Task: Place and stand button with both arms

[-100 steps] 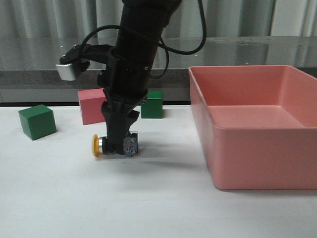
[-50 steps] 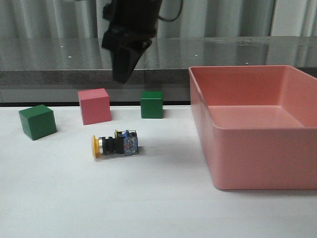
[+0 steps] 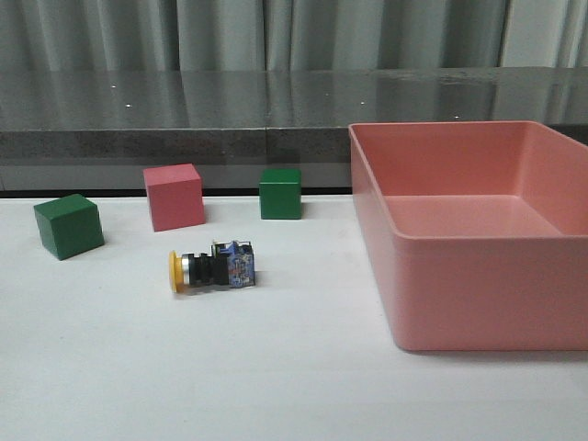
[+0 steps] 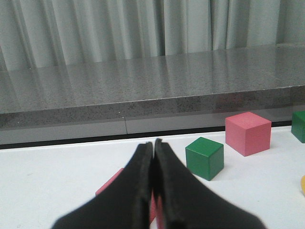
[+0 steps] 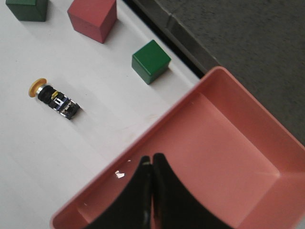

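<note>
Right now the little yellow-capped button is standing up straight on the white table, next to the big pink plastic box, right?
Not quite. The small yellow-capped push-button is not standing; the front view shows it lying on its side, cap pointing left. The rest holds: it is on the white table, beside the big pink plastic box, apart from it.

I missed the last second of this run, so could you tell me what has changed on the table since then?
The arm that pinched the button let go, rose and left the front view. The button stayed lying on its side on the table, yellow cap to the left. The cubes and the pink bin did not move.
</note>
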